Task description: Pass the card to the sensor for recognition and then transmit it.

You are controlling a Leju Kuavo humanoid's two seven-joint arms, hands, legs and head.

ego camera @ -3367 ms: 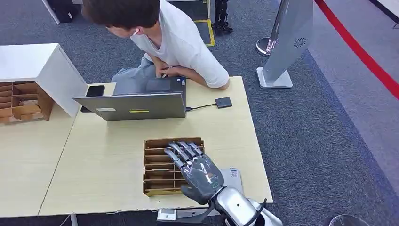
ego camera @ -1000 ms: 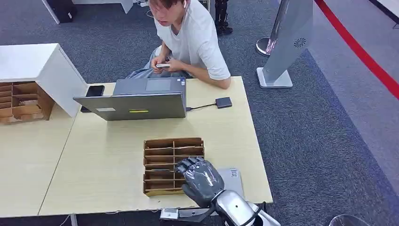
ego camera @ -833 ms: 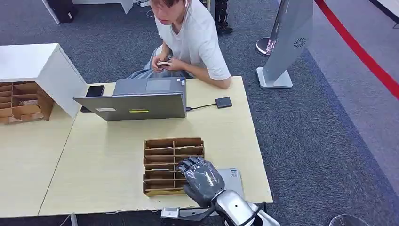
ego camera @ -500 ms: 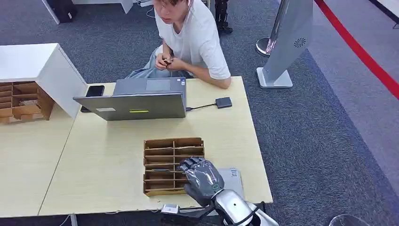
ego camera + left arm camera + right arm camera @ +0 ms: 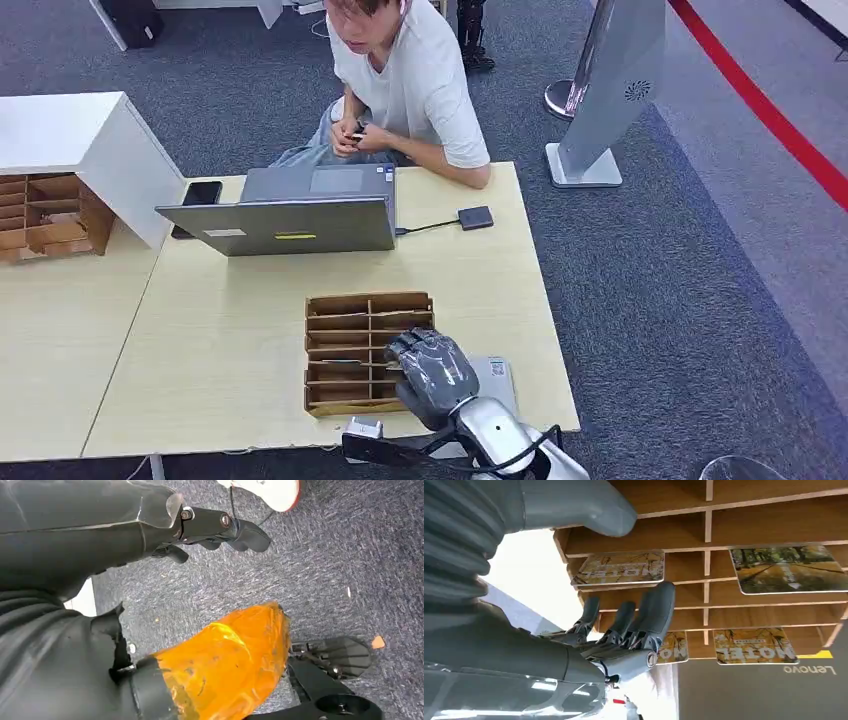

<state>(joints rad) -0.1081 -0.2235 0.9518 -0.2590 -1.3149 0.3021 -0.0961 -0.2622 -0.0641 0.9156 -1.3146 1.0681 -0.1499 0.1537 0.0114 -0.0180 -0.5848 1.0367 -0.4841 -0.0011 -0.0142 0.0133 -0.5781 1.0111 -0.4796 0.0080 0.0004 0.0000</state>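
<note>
**Wooden rack, hand closing in**

Wooden card rack (image 5: 367, 350) is getting the attention: the right hand (image 5: 430, 372) is curling tighter than a second ago, fingers (image 5: 651, 615) dipping toward a card (image 5: 620, 569) at the rack's five o'clock corner. Whether it's grasping one, I cannot tell. The left hand (image 5: 220, 527) is hanging open. The sensor (image 5: 476, 217) is waiting at one o'clock on the desk (image 5: 220, 330).

The rack (image 5: 345, 340) is matt brown wood with thin dividers; the cards (image 5: 621, 567) in it look like glossy printed paper. The table (image 5: 230, 330) has a smooth pale wood finish. The right hand (image 5: 432, 372) is glossy grey plastic. The floor (image 5: 660, 280) is rough grey carpet.
</note>
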